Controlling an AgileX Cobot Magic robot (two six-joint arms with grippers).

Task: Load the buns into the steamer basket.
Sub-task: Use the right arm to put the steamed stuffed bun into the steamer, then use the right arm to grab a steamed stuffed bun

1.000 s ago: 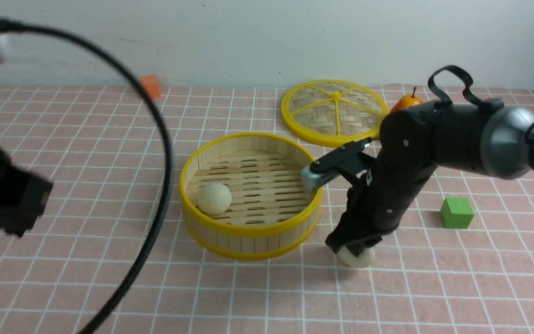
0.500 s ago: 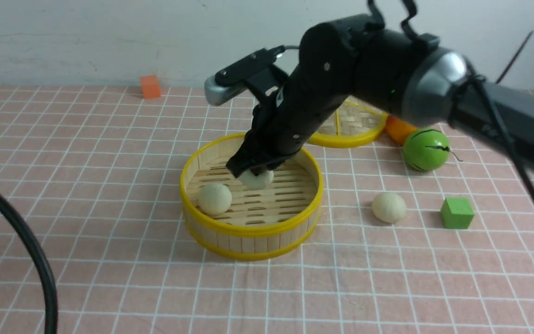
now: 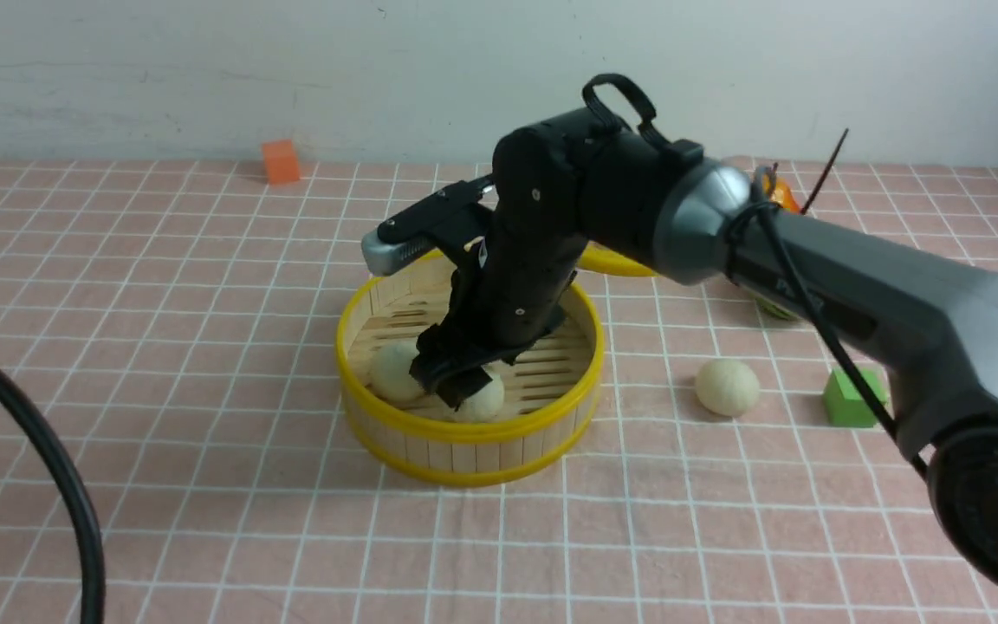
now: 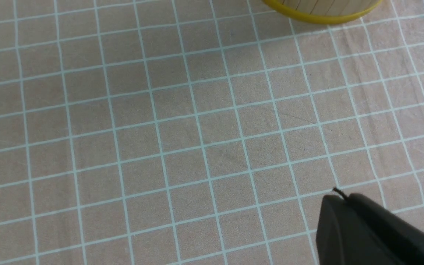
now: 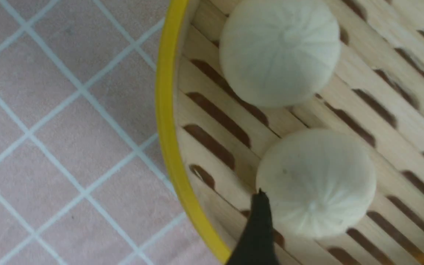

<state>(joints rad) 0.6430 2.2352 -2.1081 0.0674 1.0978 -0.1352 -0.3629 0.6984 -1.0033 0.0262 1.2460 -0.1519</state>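
Note:
The steamer basket [image 3: 464, 431] stands mid-table; its rim also shows in the right wrist view [image 5: 168, 121] and its base in the left wrist view [image 4: 322, 11]. Two buns lie on its slatted floor: one on the left [image 3: 393, 371] [image 5: 280, 51], one near the front wall [image 3: 483, 400] [image 5: 317, 182]. My right gripper [image 3: 456, 381] [image 5: 348, 228] reaches down into the basket, open, its fingers on either side of the front bun, which rests on the slats. The third bun [image 3: 727, 386] lies on the cloth to the basket's right. My left gripper [image 4: 344, 206] hovers over bare cloth, fingers together.
A green cube [image 3: 850, 399] sits right of the loose bun. An orange cube [image 3: 281, 161] is at the back left. The woven lid [image 3: 607, 263] and an orange fruit [image 3: 780, 195] are mostly hidden behind my right arm. A black cable [image 3: 57, 485] curves at the front left.
My right gripper carried a bun from the cloth into the basket, lowered it to the floor near the front wall and opened. The left arm drew out of the front view.

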